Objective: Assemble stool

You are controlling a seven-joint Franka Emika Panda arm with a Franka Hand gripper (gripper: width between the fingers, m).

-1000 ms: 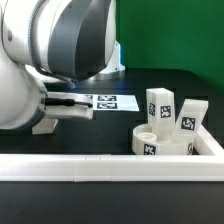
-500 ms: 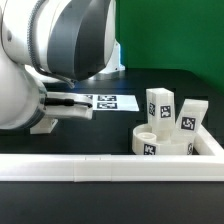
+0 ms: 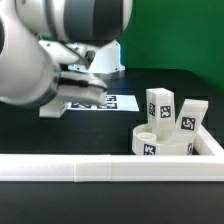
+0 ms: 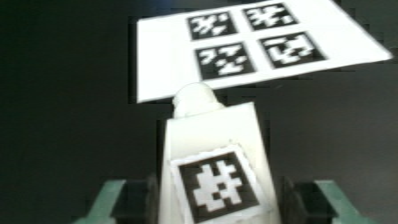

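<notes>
White and grey, the arm (image 3: 60, 50) fills the exterior view's left above the black table (image 3: 195, 82). A long white rail (image 3: 90, 170) runs along the near edge and turns back at the exterior view's right. The marker board (image 4: 164, 55) lies flat under the arm. We see the round seat (image 3: 150, 143) inside the rail's corner, with one leg (image 3: 160, 105) and a second, tilted leg (image 3: 190, 118) standing in it. The claw (image 4: 222, 198) grips a third leg (image 4: 214, 140), a finger against each side, near the board's edge.
</notes>
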